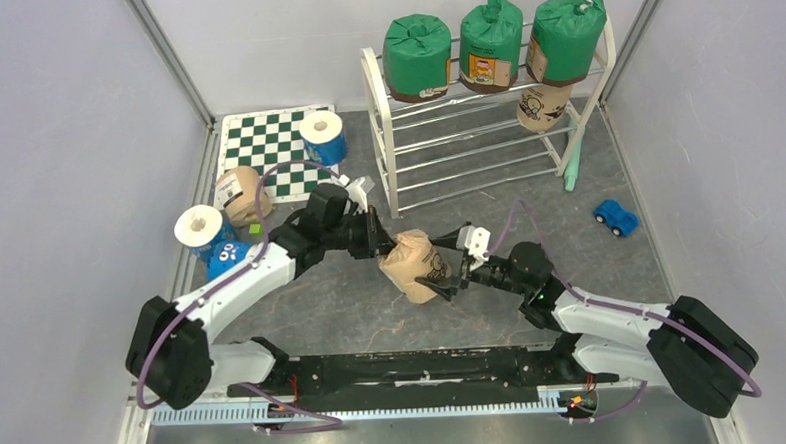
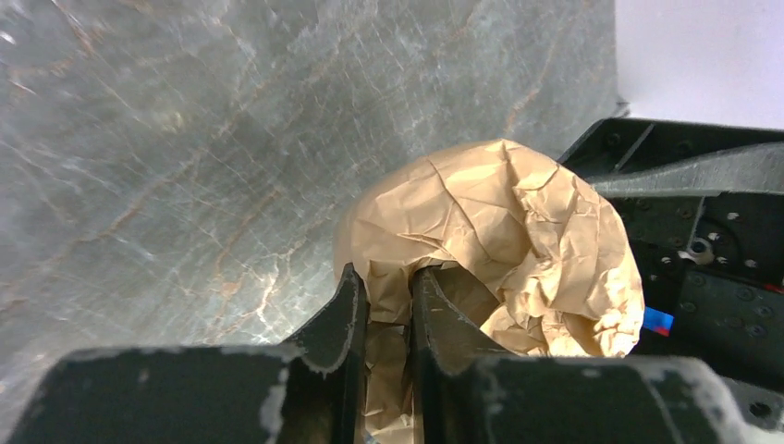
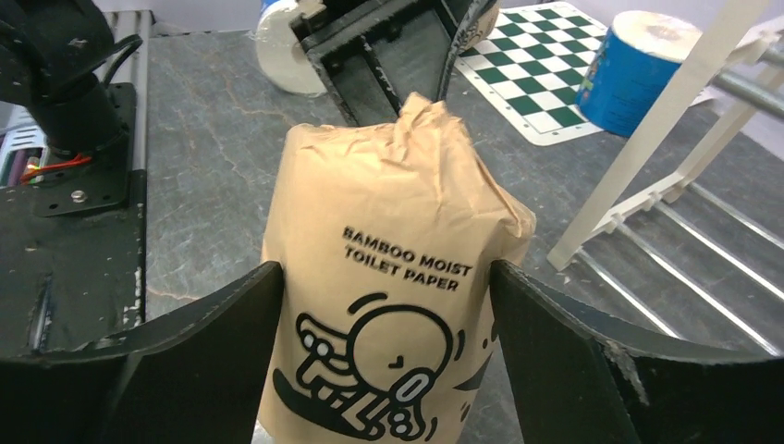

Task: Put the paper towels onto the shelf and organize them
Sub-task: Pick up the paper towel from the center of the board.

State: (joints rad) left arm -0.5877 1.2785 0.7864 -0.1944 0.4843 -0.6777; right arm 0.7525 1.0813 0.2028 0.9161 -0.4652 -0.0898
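A tan paper-wrapped roll with black drawings (image 1: 411, 266) hangs tilted between my two grippers above the table's middle. My left gripper (image 1: 378, 245) is shut on the roll's twisted paper end, as the left wrist view shows (image 2: 388, 273), with the crumpled tan roll (image 2: 499, 213) beyond it. My right gripper (image 1: 443, 265) is open, its fingers (image 3: 231, 324) flanking the body of the roll (image 3: 398, 231). The white shelf (image 1: 376, 103) stands at the back right, with three green rolls (image 1: 489, 43) on its top tier and one tan roll (image 1: 542, 105) below.
A tan roll (image 1: 240, 192) lies at the left. A blue-wrapped roll (image 1: 322, 137) stands on the checkered mat (image 1: 266, 147). Two more blue-wrapped rolls (image 1: 201, 228) sit by the left wall. A blue toy car (image 1: 616, 216) is at the right.
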